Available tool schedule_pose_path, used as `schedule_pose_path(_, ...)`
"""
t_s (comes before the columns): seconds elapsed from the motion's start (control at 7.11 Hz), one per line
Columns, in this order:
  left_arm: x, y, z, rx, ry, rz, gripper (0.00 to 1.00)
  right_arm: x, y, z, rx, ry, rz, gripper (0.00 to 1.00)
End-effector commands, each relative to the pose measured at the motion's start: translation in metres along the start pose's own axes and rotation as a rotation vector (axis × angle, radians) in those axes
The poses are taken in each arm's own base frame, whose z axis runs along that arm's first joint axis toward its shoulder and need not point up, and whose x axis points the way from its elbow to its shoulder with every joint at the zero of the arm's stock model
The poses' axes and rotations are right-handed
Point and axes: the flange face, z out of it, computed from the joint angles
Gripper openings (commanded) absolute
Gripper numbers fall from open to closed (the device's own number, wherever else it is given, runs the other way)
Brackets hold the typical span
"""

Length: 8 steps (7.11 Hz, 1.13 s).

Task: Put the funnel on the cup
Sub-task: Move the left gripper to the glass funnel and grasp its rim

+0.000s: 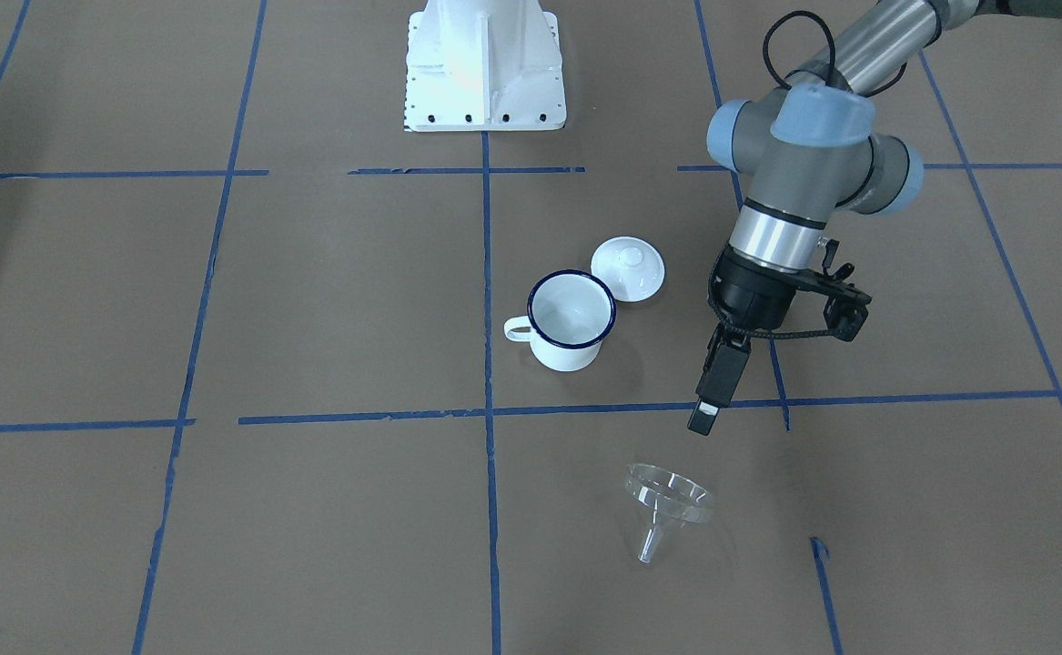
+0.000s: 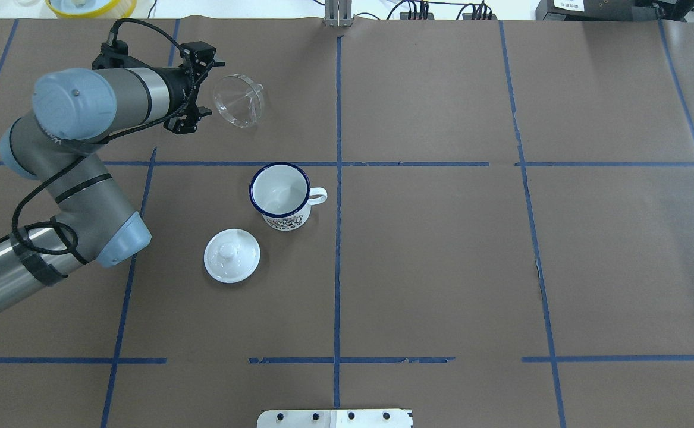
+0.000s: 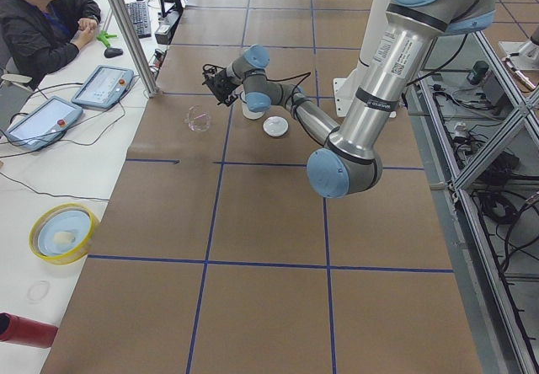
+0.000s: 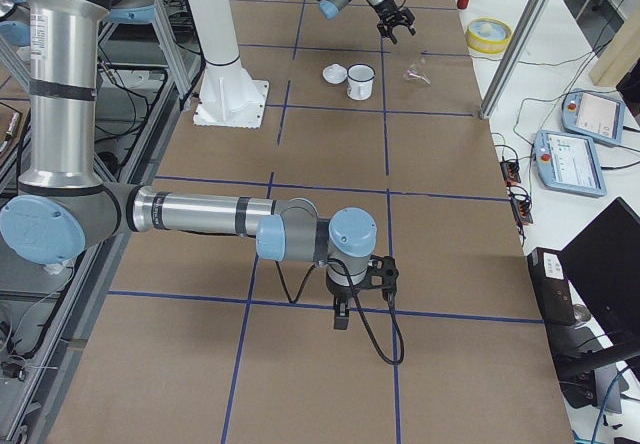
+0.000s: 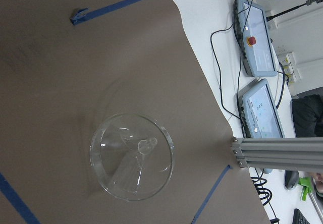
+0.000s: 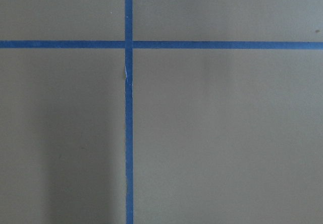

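Funnel, small, clear, wide-rimmed (image 1: 667, 498), is seen lying on its side on the brown paper-covered table (image 1: 312, 291), well apart from the upright white enamel cup with dark blue rim (image 1: 571, 320), left gripper (image 1: 705, 418) poised near it, fingers spread and empty; right gripper (image 4: 340, 316) is open and empty.

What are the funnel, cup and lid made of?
The funnel looks like clear glossy plastic, maybe glass: the table shows through. The cup looks like white enamelled metal: thin wall, dark blue rim. The lid is glossy white, enamel or ceramic; can't tell.
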Motion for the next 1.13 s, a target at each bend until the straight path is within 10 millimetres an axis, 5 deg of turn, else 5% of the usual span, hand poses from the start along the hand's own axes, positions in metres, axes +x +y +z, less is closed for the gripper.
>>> schedule_pose_path(0.0,-0.007,-0.014,0.041,0.038,0.027,-0.054,0.93,0.0,0.0,0.0,0.0,0.0,0.0,1.0)
schedule_pose_path(0.56,0.0,-0.017,0.081,0.043,0.033,-0.061,0.87,0.0,0.0,0.0,0.0,0.0,0.0,1.0)
schedule_pose_path(0.7,0.0,-0.017,0.087,0.046,0.027,-0.062,0.81,0.0,0.0,0.0,0.0,0.0,0.0,1.0)
schedule_pose_path(0.99,0.007,-0.011,0.087,0.04,0.036,-0.119,0.51,0.0,0.0,0.0,0.0,0.0,0.0,1.0)
